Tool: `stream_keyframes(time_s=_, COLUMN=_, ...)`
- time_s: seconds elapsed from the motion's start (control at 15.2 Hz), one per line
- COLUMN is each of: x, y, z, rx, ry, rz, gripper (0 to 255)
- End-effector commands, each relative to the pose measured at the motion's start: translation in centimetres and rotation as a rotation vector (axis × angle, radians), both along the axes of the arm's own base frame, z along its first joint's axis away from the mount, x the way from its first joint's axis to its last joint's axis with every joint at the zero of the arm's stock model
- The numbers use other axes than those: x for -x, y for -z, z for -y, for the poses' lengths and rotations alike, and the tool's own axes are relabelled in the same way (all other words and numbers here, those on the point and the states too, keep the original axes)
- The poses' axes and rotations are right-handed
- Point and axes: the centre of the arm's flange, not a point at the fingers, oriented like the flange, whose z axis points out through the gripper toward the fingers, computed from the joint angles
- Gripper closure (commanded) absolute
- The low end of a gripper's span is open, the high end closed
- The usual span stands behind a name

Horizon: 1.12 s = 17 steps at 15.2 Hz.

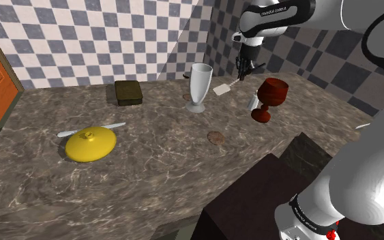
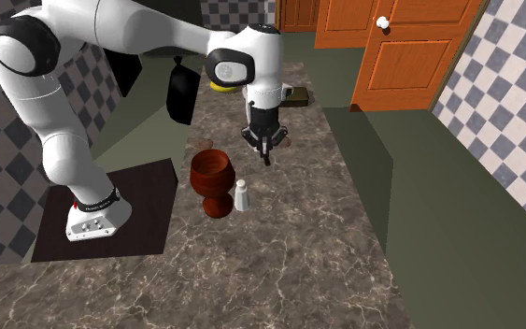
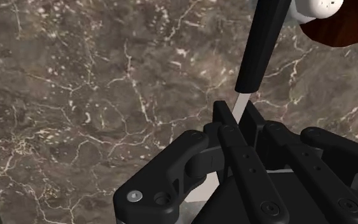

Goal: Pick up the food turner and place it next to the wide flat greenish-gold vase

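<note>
My gripper (image 1: 243, 68) is shut on the food turner (image 1: 223, 88), which hangs in the air above the marble counter, its white blade pointing down toward the shoulder view's left. In the wrist view the turner's black handle (image 3: 260, 44) and thin white shaft run out from between my fingers (image 3: 225, 116), and the gripper (image 3: 238, 118) clasps the shaft. The wide flat yellowish vase (image 1: 90, 144) lies far off at the counter's near left in the shoulder view. In the second exterior view the gripper (image 2: 265, 154) hangs beyond the goblet.
A tall white glass (image 1: 198, 87) stands just left of the turner. A red-brown goblet (image 1: 271, 99) and a white shaker (image 1: 254, 101) stand right of it. A dark olive box (image 1: 128, 92), a white utensil (image 1: 91, 129) and a small brown disc (image 1: 215, 137) also lie on the counter (image 1: 156, 170).
</note>
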Motion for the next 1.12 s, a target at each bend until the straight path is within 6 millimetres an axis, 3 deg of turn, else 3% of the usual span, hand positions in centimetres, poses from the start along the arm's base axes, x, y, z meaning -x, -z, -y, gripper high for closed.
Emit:
stream_keyframes(time_s=0.0, x=0.3, y=-0.2, z=-2.0, rx=0.0, ry=0.0, rz=0.0, gripper=255)
stream_keyframes(time_s=1.06, x=4.3, y=-0.2, z=-22.7, rx=0.0, ry=0.0, rz=0.0, gripper=255)
